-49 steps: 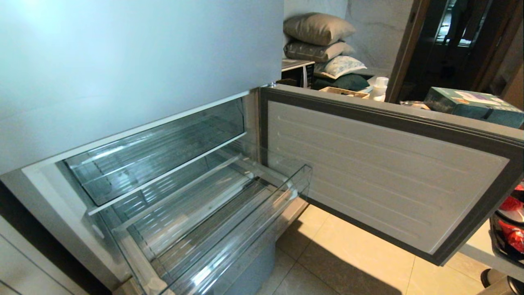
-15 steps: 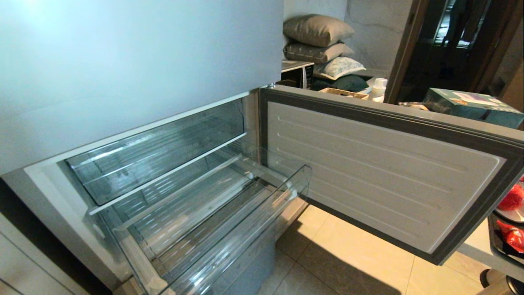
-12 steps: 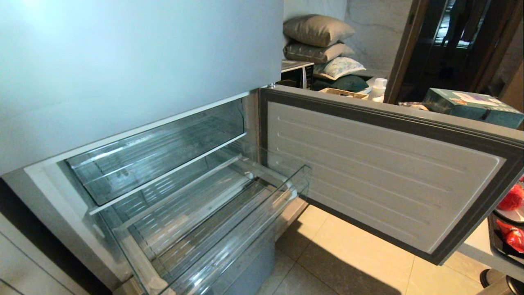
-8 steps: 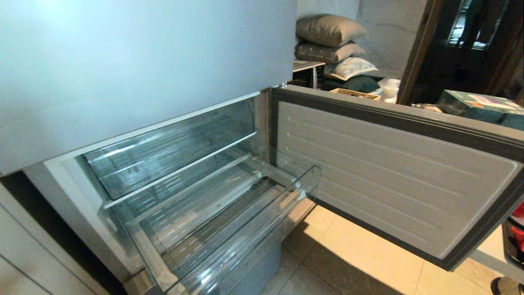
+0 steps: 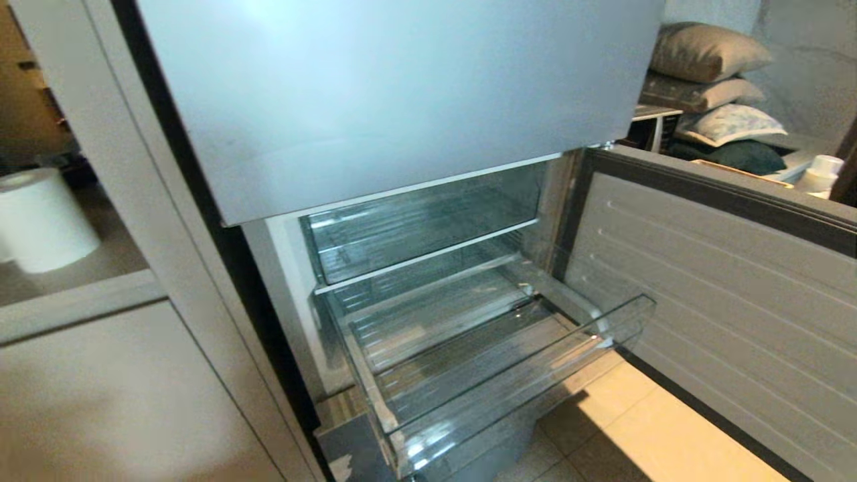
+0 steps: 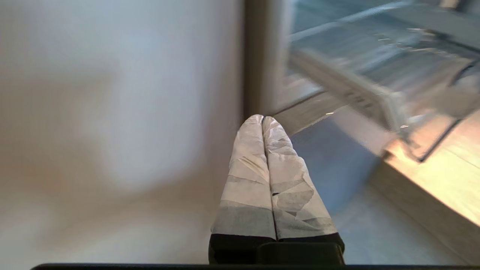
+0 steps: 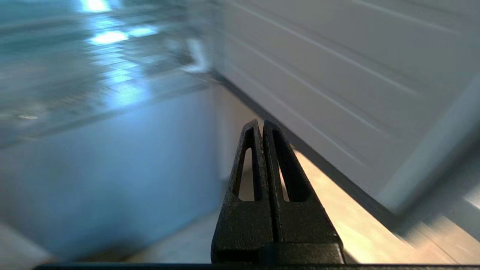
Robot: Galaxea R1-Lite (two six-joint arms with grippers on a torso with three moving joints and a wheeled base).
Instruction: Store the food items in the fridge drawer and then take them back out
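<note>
The fridge drawer [image 5: 422,224], shallow and clear with a white strip along its front, sits pushed in at the top of the open lower compartment. Under it a clear drawer [image 5: 509,375] stands pulled out with nothing inside. The food items are out of view. Neither arm shows in the head view. My left gripper [image 6: 262,117], its fingers wrapped in white tape, is shut on nothing, low beside the pale cabinet side and the fridge's corner. My right gripper [image 7: 261,122], black, is also shut and empty, low over the floor next to the open door.
The lower fridge door [image 5: 723,281] hangs open to the right. The silver-grey upper door panel [image 5: 402,87] is shut. A pale cabinet [image 5: 134,388] with a white paper roll [image 5: 43,221] stands left. Pillows [image 5: 710,53] are stacked behind. Beige floor tiles [image 5: 656,435] lie below the door.
The camera has swung left, so the whole scene has shifted right. The red items at the right edge have left the view; the cabinet and paper roll have come in.
</note>
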